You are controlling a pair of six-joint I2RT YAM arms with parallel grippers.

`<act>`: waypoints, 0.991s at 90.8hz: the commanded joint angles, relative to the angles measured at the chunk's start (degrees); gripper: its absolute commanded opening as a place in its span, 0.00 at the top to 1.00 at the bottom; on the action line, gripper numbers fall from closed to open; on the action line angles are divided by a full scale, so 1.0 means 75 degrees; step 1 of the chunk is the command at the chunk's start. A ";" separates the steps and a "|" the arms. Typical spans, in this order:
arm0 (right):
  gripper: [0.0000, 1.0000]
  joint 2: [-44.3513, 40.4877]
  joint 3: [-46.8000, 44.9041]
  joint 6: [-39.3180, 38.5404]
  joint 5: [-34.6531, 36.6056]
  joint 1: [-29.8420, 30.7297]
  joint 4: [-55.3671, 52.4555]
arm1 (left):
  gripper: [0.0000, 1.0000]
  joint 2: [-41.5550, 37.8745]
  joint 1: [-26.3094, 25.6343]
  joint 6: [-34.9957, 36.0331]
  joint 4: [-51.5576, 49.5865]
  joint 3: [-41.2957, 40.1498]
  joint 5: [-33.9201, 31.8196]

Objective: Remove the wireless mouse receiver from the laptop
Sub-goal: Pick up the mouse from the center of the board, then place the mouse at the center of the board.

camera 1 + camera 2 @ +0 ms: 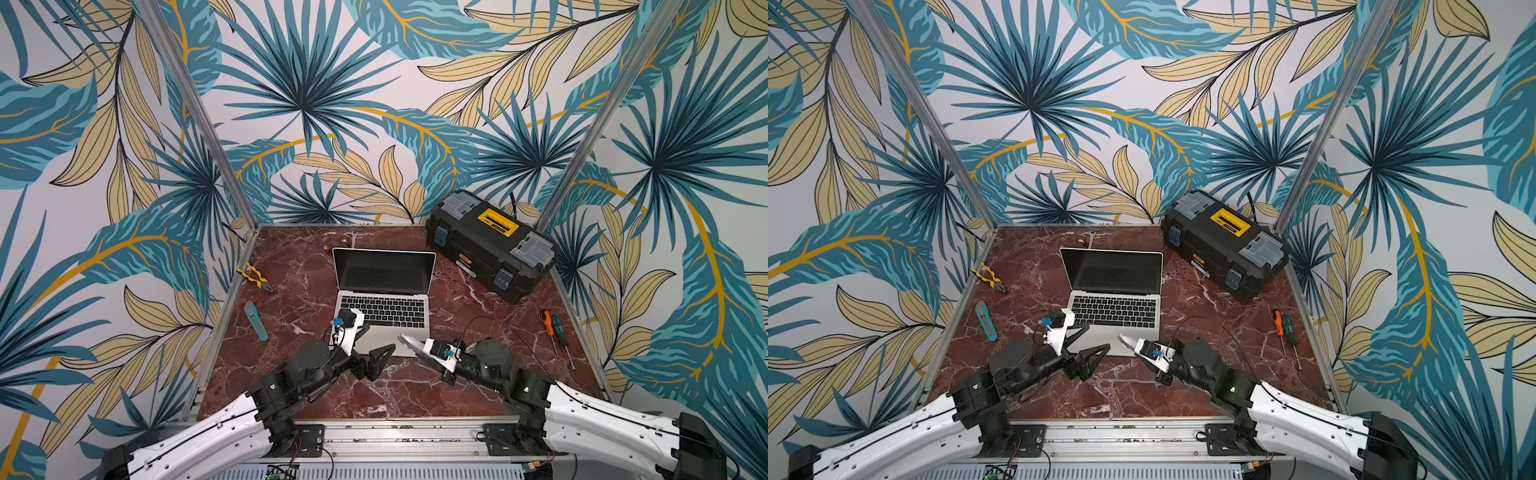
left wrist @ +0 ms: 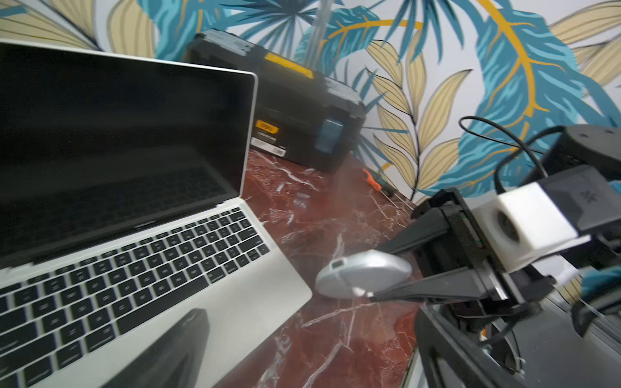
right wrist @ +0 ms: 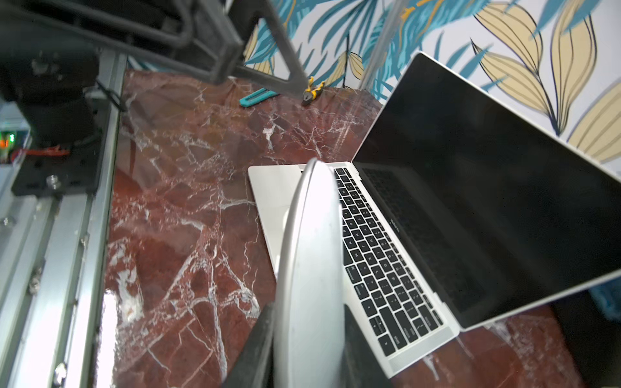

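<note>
Now the left gripper (image 1: 381, 336) gapes over the laptop's (image 1: 384, 307) 7 o'clock corner; the right gripper (image 1: 419, 349) clamps a mouse (image 1: 407, 341) at 5 o'clock. No receiver shows.

Teal-and-tan tropical leaf wallpaper (image 1: 374, 83) on every wall, bare aluminium corner posts (image 1: 196, 112), and a glossy red-brown marble surface (image 1: 395, 395) with white veins. Pretty evenly lit.

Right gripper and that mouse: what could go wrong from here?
1. The right gripper pinches the silver mouse on edge beside the laptop; it could slip or knock the corner.
2. The left gripper hangs open, a finger low over the palm rest; it may scrape.
3. No receiver shows in any view, so aiming is blind.
</note>
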 commanded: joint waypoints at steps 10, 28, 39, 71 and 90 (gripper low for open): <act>0.77 0.0104 0.0029 0.4579 0.1762 -0.0503 -0.0708 | 0.00 -0.0170 0.0410 -0.0778 -0.1754 0.0246 -0.1621; 0.74 0.0458 0.0247 0.6584 0.1164 -0.1351 -0.1873 | 0.00 -0.0148 0.0771 -0.1024 -0.1869 0.0065 -0.1347; 0.74 0.0384 0.0023 0.7250 0.0699 -0.1974 -0.1881 | 0.00 -0.0127 0.0805 -0.1137 -0.1932 0.0023 -0.1342; 0.74 0.1094 -0.0659 0.8109 -0.0100 -0.2834 -0.0975 | 0.00 -0.0060 0.0835 -0.1179 -0.1758 -0.0147 -0.0974; 0.74 0.1716 -0.0786 0.8147 -0.0355 -0.3065 -0.0525 | 0.00 0.0127 0.0859 -0.1144 -0.1653 -0.0142 -0.0921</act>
